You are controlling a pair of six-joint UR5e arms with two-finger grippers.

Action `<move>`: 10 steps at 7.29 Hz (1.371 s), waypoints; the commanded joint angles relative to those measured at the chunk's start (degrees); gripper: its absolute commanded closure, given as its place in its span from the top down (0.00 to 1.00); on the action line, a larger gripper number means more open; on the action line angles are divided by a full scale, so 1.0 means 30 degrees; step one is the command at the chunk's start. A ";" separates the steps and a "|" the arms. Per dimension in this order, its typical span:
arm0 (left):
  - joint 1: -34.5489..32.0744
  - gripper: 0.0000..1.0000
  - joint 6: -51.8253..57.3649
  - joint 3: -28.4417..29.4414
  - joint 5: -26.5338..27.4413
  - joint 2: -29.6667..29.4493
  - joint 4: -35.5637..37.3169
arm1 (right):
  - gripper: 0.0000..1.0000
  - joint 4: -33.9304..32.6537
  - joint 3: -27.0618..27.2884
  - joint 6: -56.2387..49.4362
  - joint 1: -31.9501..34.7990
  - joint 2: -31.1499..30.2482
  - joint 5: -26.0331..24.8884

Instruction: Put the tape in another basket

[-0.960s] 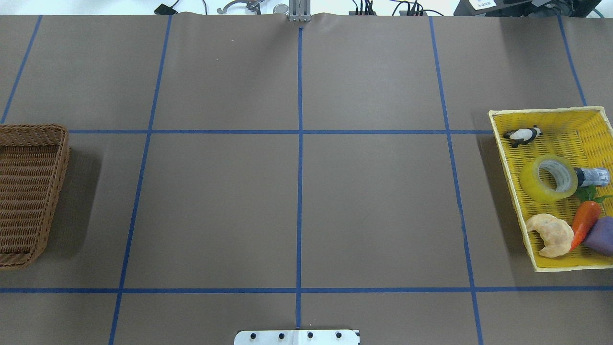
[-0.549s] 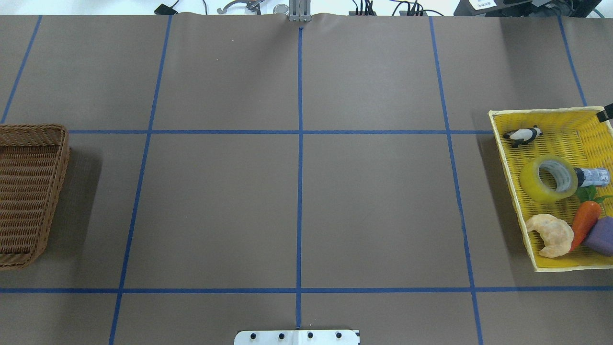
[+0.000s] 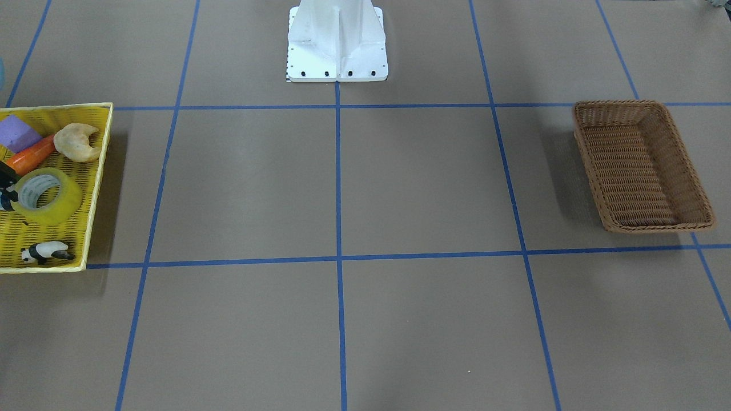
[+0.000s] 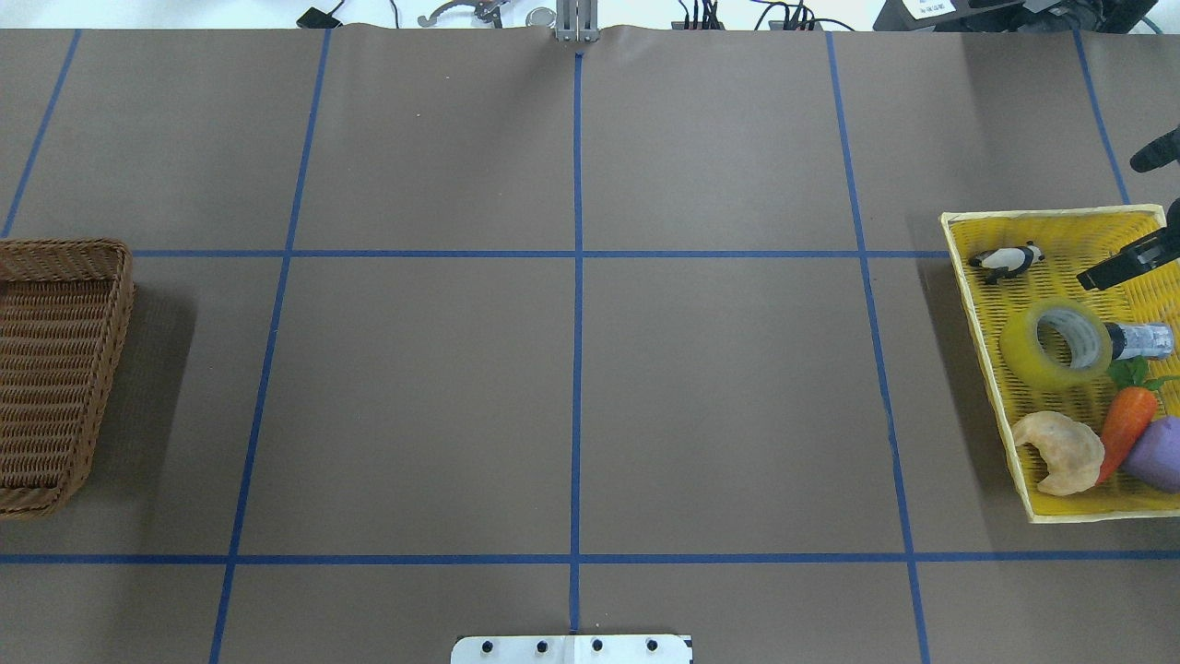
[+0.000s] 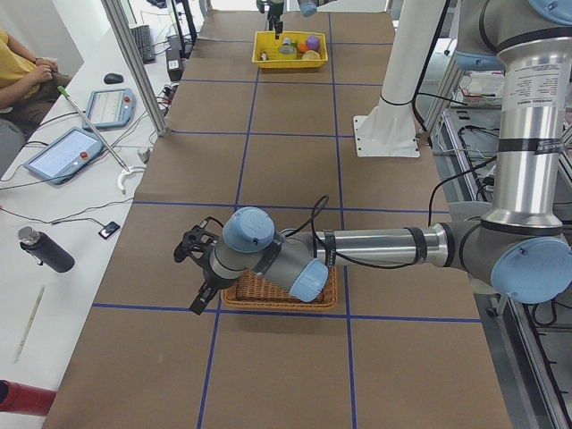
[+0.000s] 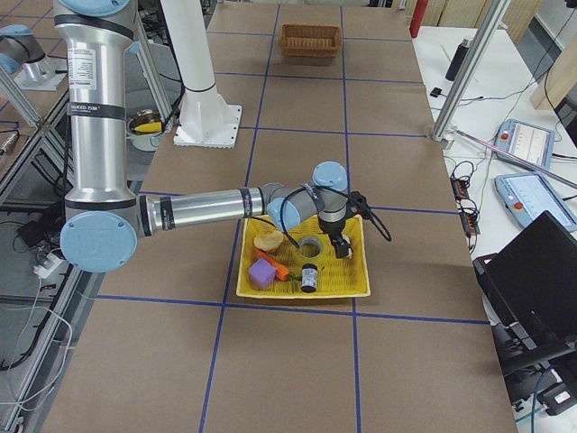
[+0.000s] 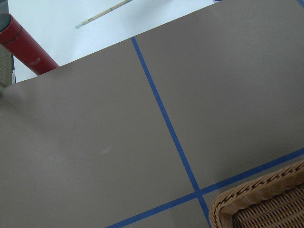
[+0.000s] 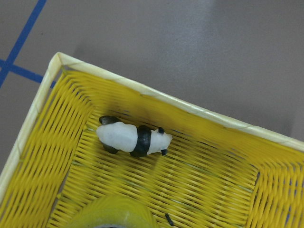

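A glossy translucent yellow-green plastic tape roll [image 4: 1023,355] is seen near the right pincer [image 6: 341,248], in a smooth yellow plastic mesh basket [image 4: 1051,221]; well apart, a rough brown woven wicker basket [image 4: 55,369] is set on matt brown paper [image 4: 572,387]

The left arm [image 5: 375,246] and right arm [image 6: 194,209] are shiny silver tubes with grey bends and round light-blue caps [image 5: 248,230]. Black cables [image 5: 315,213] loop by the black left pincer [image 5: 193,277] and black right pincer [image 6: 342,251]. The white base post [image 3: 337,34] has 4 black screws [image 3: 326,73].
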 commanded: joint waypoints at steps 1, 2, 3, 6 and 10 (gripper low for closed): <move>0.0032 0.99 0.0000 0.0001 -0.0010 0.0115 -0.0236 | 1.00 0.0100 -0.1306 -0.2463 -0.0123 0.0192 0.0043; 0.0033 0.99 0.0000 0.0001 -0.0010 0.0202 -0.0266 | 1.00 0.0101 -0.1282 -0.2669 -0.0240 0.0194 0.0101; 0.0033 0.99 0.0000 0.0001 -0.0010 0.0203 -0.0267 | 1.00 0.0101 -0.1253 -0.2584 -0.0821 0.0194 0.0102; 0.0033 0.99 -0.0029 0.0002 0.0019 0.0203 -0.0384 | 0.90 0.0072 -0.1310 -0.2524 -0.1850 0.0252 0.0073; 0.0033 0.99 -0.0029 0.0031 0.0019 0.0203 -0.0413 | 0.55 0.0072 -0.1633 -0.2759 -0.2085 0.0281 0.0043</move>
